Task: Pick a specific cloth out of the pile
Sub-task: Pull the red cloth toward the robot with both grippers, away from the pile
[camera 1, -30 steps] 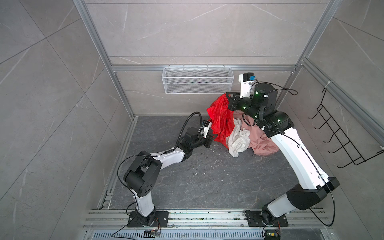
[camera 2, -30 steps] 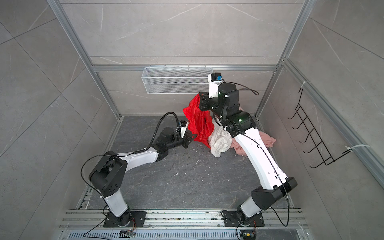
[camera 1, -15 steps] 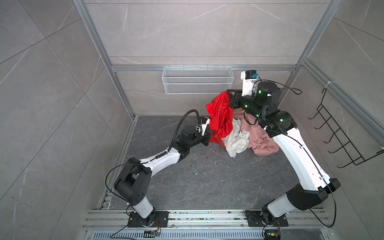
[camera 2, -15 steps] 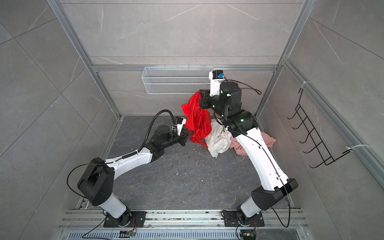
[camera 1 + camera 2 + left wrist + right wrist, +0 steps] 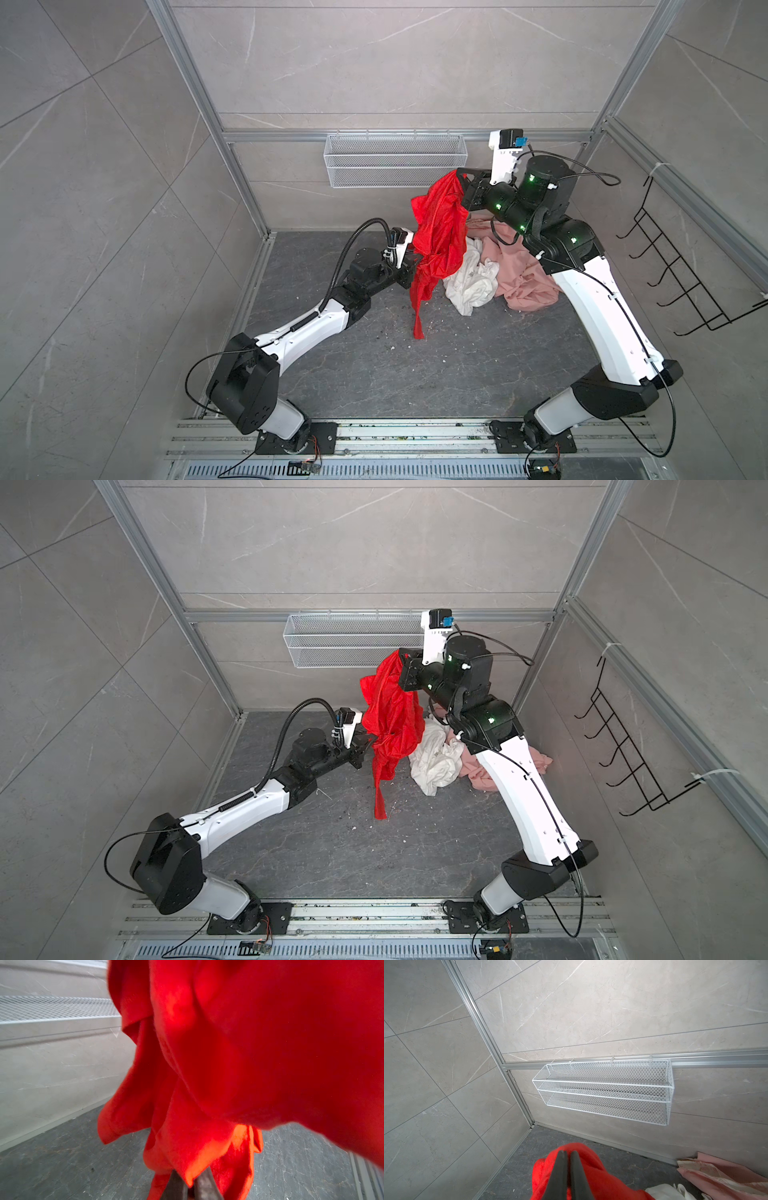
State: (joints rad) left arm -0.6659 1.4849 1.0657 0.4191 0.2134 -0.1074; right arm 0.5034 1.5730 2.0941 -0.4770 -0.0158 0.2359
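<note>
The bright red cloth (image 5: 440,232) (image 5: 390,717) hangs in the air to the left of the pile, with a narrow tail trailing towards the floor. My right gripper (image 5: 460,178) (image 5: 402,659) (image 5: 568,1152) is shut on its top edge, high up near the back wall. My left gripper (image 5: 417,266) (image 5: 371,742) (image 5: 190,1176) is shut on a lower fold of the same cloth (image 5: 249,1043), which fills most of the left wrist view. The pile lies on the floor behind: a white cloth (image 5: 473,282) (image 5: 436,762) and a pale pink cloth (image 5: 523,274) (image 5: 482,773).
A white wire basket (image 5: 395,166) (image 5: 349,646) (image 5: 604,1088) hangs on the back wall, just left of the right gripper. A black hook rack (image 5: 681,266) (image 5: 623,746) is on the right wall. Aluminium frame posts stand in the corners. Small crumbs dot the grey floor.
The right gripper has risen a little with the red cloth, whose tail now hangs longer. The left gripper has risen too, still holding the cloth.
</note>
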